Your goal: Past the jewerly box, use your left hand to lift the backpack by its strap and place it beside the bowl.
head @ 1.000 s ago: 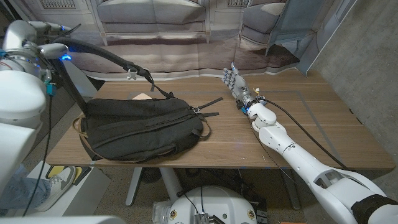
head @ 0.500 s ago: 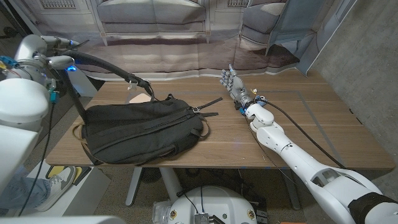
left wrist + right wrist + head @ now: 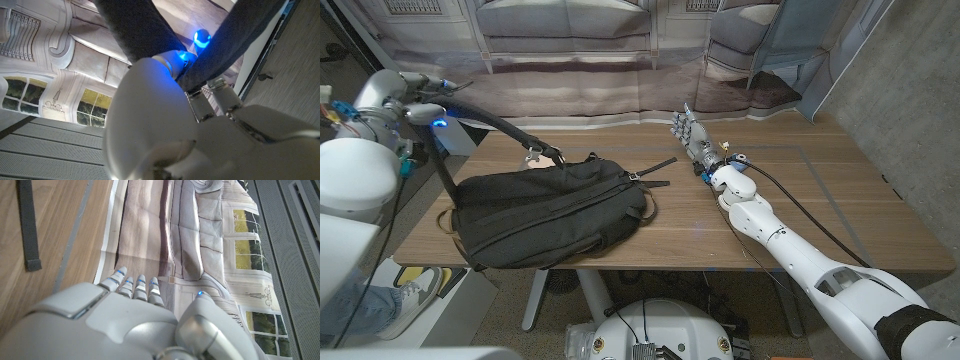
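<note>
A black backpack (image 3: 550,205) lies on the left half of the wooden table (image 3: 840,200), its near side at the front edge. Its long strap (image 3: 490,120) rises from the bag's far side to my left hand (image 3: 425,112), which grips it above the table's far-left corner. In the left wrist view, two dark bands of strap (image 3: 140,35) run past my left hand (image 3: 165,115) beside blue lights. My right hand (image 3: 690,132) stands at the table's middle rear, fingers apart, holding nothing. In the right wrist view, my right hand (image 3: 125,315) is near a loose strap end (image 3: 27,225).
A printed sofa backdrop (image 3: 600,60) hangs close behind the table's far edge. A grey wall (image 3: 910,90) stands at the right. A black cable (image 3: 800,200) runs along my right forearm. A person's shoe (image 3: 415,290) is on a white box at the lower left.
My left hand has come down and toward the table with the strap, which now slopes lower. The backpack's far side has shifted slightly. My right hand has barely moved.
</note>
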`<state>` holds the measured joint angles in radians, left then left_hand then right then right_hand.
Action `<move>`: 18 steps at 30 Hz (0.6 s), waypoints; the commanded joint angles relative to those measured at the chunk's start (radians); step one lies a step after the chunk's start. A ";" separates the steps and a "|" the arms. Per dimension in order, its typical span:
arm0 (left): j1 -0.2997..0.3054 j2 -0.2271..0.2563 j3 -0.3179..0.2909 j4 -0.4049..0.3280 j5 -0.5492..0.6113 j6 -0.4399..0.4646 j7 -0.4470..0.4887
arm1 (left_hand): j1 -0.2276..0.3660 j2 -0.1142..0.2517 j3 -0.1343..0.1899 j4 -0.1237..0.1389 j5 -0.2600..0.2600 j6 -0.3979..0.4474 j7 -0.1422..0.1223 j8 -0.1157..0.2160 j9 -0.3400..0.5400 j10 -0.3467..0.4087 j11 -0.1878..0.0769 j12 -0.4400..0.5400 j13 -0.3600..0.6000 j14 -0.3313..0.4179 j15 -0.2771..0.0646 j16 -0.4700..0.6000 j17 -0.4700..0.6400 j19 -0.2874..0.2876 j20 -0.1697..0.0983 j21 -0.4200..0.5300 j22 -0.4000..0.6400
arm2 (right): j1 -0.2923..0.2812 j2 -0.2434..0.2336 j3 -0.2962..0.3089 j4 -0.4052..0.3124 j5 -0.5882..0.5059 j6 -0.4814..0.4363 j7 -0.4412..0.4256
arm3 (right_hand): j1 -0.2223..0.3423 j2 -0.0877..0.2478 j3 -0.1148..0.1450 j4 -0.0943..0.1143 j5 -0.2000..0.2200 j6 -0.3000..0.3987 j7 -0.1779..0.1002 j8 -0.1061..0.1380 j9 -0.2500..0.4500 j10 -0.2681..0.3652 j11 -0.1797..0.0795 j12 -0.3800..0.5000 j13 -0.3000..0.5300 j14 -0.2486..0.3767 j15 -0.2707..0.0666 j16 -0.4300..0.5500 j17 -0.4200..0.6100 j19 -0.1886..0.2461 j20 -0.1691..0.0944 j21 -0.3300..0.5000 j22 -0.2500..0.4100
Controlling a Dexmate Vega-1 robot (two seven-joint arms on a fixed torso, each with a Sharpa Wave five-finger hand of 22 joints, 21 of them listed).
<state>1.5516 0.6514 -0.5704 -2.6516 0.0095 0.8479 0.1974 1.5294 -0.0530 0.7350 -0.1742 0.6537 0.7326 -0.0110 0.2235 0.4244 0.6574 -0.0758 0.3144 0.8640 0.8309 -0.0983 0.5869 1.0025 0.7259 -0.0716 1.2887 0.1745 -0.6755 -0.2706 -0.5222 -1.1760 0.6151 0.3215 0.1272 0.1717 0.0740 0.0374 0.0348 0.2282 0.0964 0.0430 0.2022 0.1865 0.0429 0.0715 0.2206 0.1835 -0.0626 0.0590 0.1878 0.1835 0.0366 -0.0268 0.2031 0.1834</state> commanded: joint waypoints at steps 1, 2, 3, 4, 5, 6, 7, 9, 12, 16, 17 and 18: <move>0.081 -0.014 -0.022 0.003 0.085 -0.099 -0.062 | 0.003 0.010 -0.008 0.002 -0.001 0.001 -0.008 0.000 0.004 0.005 -0.005 -0.001 0.003 0.002 -0.006 0.006 0.005 -0.004 -0.126 0.003 0.002 | 0.006 0.004 -0.006 -0.001 -0.008 -0.003 -0.003 | 0.001 0.012 -0.003 0.000 -0.002 0.008 -0.003 -0.005 0.003 -0.002 0.005 -0.005 0.005 0.005 -0.003 0.000 0.003 0.005 -0.005 0.001 0.003; 0.083 -0.012 -0.025 0.009 0.088 -0.106 -0.074 | 0.003 0.010 -0.008 0.002 -0.001 0.002 -0.008 0.000 0.003 0.007 -0.008 -0.002 0.002 0.003 -0.009 0.006 0.004 -0.005 -0.127 0.003 0.002 | 0.007 0.005 -0.007 -0.001 -0.009 -0.004 -0.003 | 0.001 0.012 -0.003 0.000 -0.002 0.008 -0.003 -0.005 0.003 -0.003 0.003 -0.005 0.005 0.005 -0.003 0.000 0.003 0.005 -0.005 0.001 0.003; 0.086 -0.011 -0.028 0.015 0.089 -0.116 -0.089 | 0.002 0.010 -0.008 0.002 -0.002 0.003 -0.009 0.000 0.003 0.007 -0.008 -0.002 0.002 0.002 -0.011 0.005 0.003 -0.005 -0.127 0.003 0.002 | 0.007 0.006 -0.007 0.000 -0.008 -0.007 -0.004 | 0.001 0.011 -0.003 0.000 -0.003 0.008 -0.003 -0.005 0.003 -0.003 0.003 -0.005 0.005 0.005 -0.003 0.000 0.003 0.005 -0.005 0.001 0.003; 0.085 -0.010 -0.025 0.017 0.093 -0.111 -0.096 | 0.002 0.010 -0.009 0.002 -0.002 0.003 -0.010 0.000 0.003 0.008 -0.010 -0.002 0.002 0.003 -0.012 0.006 0.005 -0.006 -0.128 0.003 0.002 | 0.009 0.005 -0.009 0.003 -0.010 -0.006 0.000 | 0.001 0.012 -0.003 0.000 -0.003 0.008 -0.003 -0.005 0.003 -0.003 0.002 -0.006 0.005 0.005 -0.003 0.000 0.003 0.004 -0.006 0.001 0.003; 0.088 -0.012 -0.025 0.024 0.097 -0.128 -0.101 | 0.002 0.011 -0.009 0.002 -0.002 0.004 -0.010 0.000 0.003 0.007 -0.010 -0.003 0.003 0.001 -0.012 0.005 0.004 -0.007 -0.128 0.003 0.002 | 0.010 0.006 -0.010 0.005 -0.010 -0.007 0.000 | 0.001 0.012 -0.003 0.000 -0.003 0.008 -0.003 -0.005 0.003 -0.004 0.002 -0.006 0.005 0.005 -0.003 0.000 0.003 0.005 -0.005 0.001 0.003; 0.089 -0.013 -0.024 0.031 0.101 -0.139 -0.108 | 0.002 0.011 -0.009 0.002 -0.002 0.004 -0.010 0.000 0.003 0.007 -0.010 -0.003 0.003 0.002 -0.012 0.005 0.005 -0.007 -0.129 0.003 0.002 | 0.011 0.007 -0.010 0.006 -0.009 -0.010 0.000 | 0.001 0.012 -0.003 0.000 -0.003 0.008 -0.004 -0.005 0.003 -0.003 0.003 -0.006 0.005 0.005 -0.003 0.000 0.003 0.005 -0.005 0.001 0.003; 0.087 -0.014 -0.025 0.037 0.101 -0.147 -0.117 | 0.001 0.011 -0.009 0.003 -0.003 0.004 -0.012 -0.001 0.003 0.008 -0.012 -0.003 0.004 0.001 -0.014 0.005 0.005 -0.008 -0.129 0.003 0.003 | 0.012 0.008 -0.011 0.008 -0.010 -0.011 0.001 | 0.001 0.012 -0.003 0.000 -0.003 0.008 -0.003 -0.005 0.003 -0.004 0.002 -0.006 0.005 0.006 -0.003 0.000 0.003 0.005 -0.005 0.001 0.003; 0.087 -0.016 -0.021 0.048 0.107 -0.165 -0.127 | 0.000 0.012 -0.010 0.003 -0.004 0.004 -0.014 -0.001 0.002 0.007 -0.018 -0.004 0.005 0.001 -0.015 0.005 0.005 -0.009 -0.130 0.003 0.003 | 0.014 0.009 -0.013 0.012 -0.010 -0.015 0.001 | 0.001 0.012 -0.003 0.000 -0.003 0.008 -0.003 -0.005 0.003 -0.004 0.002 -0.006 0.005 0.006 -0.003 0.000 0.003 0.005 -0.006 0.001 0.003; 0.091 -0.010 -0.023 0.066 0.117 -0.190 -0.153 | -0.001 0.013 -0.012 0.004 -0.005 0.006 -0.017 -0.002 0.002 0.007 -0.016 -0.005 0.005 0.001 -0.019 0.004 0.004 -0.010 -0.130 0.004 0.003 | 0.018 0.009 -0.015 0.018 -0.013 -0.015 0.004 | 0.001 0.012 -0.003 0.000 -0.003 0.008 -0.003 -0.005 0.003 -0.003 0.003 -0.006 0.005 0.005 -0.003 0.000 0.003 0.005 -0.005 0.001 0.003; 0.086 -0.006 -0.019 0.085 0.124 -0.202 -0.179 | -0.002 0.014 -0.012 0.004 -0.007 0.006 -0.020 -0.002 0.001 0.005 -0.020 -0.006 0.007 -0.001 -0.020 0.002 0.004 -0.012 -0.131 0.004 0.003 | 0.020 0.011 -0.014 0.018 -0.011 -0.021 0.000 | 0.001 0.012 -0.003 0.000 -0.003 0.008 -0.003 -0.005 0.003 -0.003 0.003 -0.006 0.005 0.005 -0.003 0.000 0.003 0.005 -0.006 0.001 0.003; 0.087 -0.001 -0.021 0.090 0.125 -0.210 -0.191 | -0.002 0.014 -0.013 0.004 -0.007 0.006 -0.023 -0.002 0.001 0.004 -0.021 -0.007 0.008 -0.001 -0.020 0.003 0.006 -0.012 -0.131 0.004 0.003 | 0.021 0.011 -0.015 0.020 -0.012 -0.021 0.001 | 0.001 0.012 -0.003 0.000 -0.003 0.008 -0.003 -0.005 0.003 -0.002 0.003 -0.005 0.005 0.005 -0.003 0.000 0.003 0.005 -0.006 0.001 0.003; 0.087 -0.001 -0.019 0.093 0.130 -0.215 -0.194 | -0.002 0.014 -0.013 0.004 -0.008 0.007 -0.024 -0.002 0.001 0.005 -0.022 -0.007 0.008 -0.001 -0.019 0.003 0.006 -0.013 -0.131 0.004 0.003 | 0.022 0.011 -0.015 0.022 -0.012 -0.021 0.004 | 0.001 0.012 -0.003 0.000 -0.003 0.008 -0.003 -0.005 0.003 -0.002 0.003 -0.005 0.005 0.005 -0.004 0.000 0.003 0.005 -0.006 0.001 0.003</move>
<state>1.6296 0.6412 -0.5902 -2.6051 0.1068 0.7011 0.0763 1.5265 -0.0493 0.7226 -0.1700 0.6468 0.7378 -0.0273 0.2235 0.4243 0.6634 -0.0900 0.3128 0.8687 0.8268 -0.0981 0.5886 1.0026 0.7166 -0.0698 1.2887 0.1745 -0.6622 -0.2627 -0.5333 -1.1650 0.6062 0.3087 0.1267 0.1717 0.0740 0.0374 0.0348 0.2282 0.0964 0.0430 0.2022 0.1865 0.0429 0.0714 0.2206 0.1834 -0.0626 0.0590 0.1878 0.1835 0.0366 -0.0268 0.2032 0.1834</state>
